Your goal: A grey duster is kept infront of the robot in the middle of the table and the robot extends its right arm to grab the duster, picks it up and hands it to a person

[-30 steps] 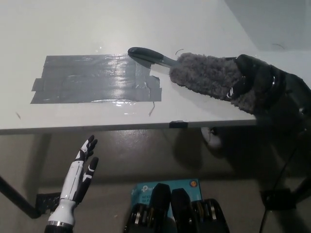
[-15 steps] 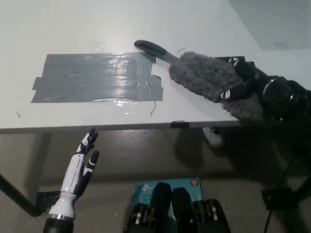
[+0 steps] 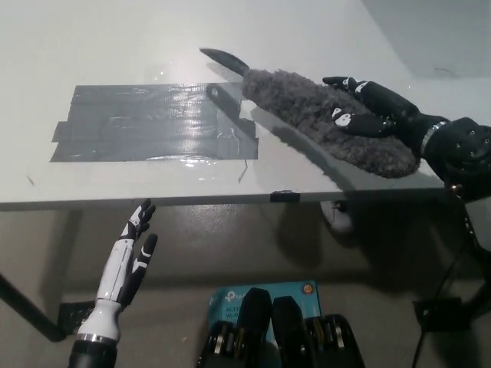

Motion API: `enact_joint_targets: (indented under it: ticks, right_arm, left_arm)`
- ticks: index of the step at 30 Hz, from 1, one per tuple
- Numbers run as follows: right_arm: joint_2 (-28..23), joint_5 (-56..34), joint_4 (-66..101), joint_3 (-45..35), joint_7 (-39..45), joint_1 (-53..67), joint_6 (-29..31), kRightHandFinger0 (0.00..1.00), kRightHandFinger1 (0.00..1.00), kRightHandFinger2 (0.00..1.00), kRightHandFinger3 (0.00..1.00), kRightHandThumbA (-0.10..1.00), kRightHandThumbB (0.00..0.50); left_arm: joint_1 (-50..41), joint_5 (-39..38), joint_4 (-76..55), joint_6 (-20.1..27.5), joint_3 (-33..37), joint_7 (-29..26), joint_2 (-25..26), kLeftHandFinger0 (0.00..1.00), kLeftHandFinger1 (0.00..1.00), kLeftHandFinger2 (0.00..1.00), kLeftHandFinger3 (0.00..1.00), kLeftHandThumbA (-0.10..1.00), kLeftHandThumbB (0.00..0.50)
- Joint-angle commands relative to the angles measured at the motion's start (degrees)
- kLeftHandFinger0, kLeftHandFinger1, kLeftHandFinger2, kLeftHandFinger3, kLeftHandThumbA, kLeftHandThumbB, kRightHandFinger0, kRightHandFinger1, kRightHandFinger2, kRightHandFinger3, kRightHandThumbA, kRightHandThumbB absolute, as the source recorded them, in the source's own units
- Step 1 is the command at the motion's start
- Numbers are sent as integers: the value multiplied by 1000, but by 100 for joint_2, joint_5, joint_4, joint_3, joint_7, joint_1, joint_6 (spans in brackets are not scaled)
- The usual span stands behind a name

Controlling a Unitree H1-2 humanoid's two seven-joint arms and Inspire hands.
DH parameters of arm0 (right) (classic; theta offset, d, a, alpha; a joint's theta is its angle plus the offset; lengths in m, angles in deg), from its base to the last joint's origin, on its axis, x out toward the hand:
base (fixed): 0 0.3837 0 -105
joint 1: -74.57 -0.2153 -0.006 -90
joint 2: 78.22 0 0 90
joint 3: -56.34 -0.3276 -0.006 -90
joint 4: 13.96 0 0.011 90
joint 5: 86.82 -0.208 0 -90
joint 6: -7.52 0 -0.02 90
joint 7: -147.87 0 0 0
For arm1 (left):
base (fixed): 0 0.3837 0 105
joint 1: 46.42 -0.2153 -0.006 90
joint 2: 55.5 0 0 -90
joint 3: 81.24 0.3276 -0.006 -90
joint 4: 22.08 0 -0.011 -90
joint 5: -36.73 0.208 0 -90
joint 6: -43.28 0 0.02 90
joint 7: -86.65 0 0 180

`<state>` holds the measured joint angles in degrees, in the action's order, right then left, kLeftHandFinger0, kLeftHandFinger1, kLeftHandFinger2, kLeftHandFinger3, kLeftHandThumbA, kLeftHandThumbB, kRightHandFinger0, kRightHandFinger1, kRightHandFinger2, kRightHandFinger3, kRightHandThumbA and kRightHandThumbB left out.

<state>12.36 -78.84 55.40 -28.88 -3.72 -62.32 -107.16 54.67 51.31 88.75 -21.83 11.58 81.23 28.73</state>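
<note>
At three o'clock on the tabletop (image 3: pixel 115 46), the right robot hand (image 3: pixel 376 115) pinches the grey duster (image 3: pixel 322 123) by its fluffy head. That soft hold could slip, dropping it. At seven o'clock, the left robot hand (image 3: pixel 126 264) rests, fingers spread.

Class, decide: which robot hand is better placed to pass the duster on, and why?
The right robot hand: it already grips the grey duster above the table. The white left robot hand hangs open below the table edge, far from the duster.
</note>
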Motion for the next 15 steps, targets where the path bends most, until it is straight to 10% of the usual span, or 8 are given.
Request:
enact_joint_targets:
  ticks: [1,15]
  right_arm:
    - [104,-951,412,-388,204,-63,-225,127,586,949,995,-100,173]
    - [944,-3787,474,-1264,-1114,485,-225,0,447,838,1000,-100,126]
  left_arm:
    - [124,31,-41,204,-8,-118,114,1000,1000,1000,1000,1000,215]
    - [159,11,-25,204,-16,-115,127,1000,1000,1000,1000,1000,230]
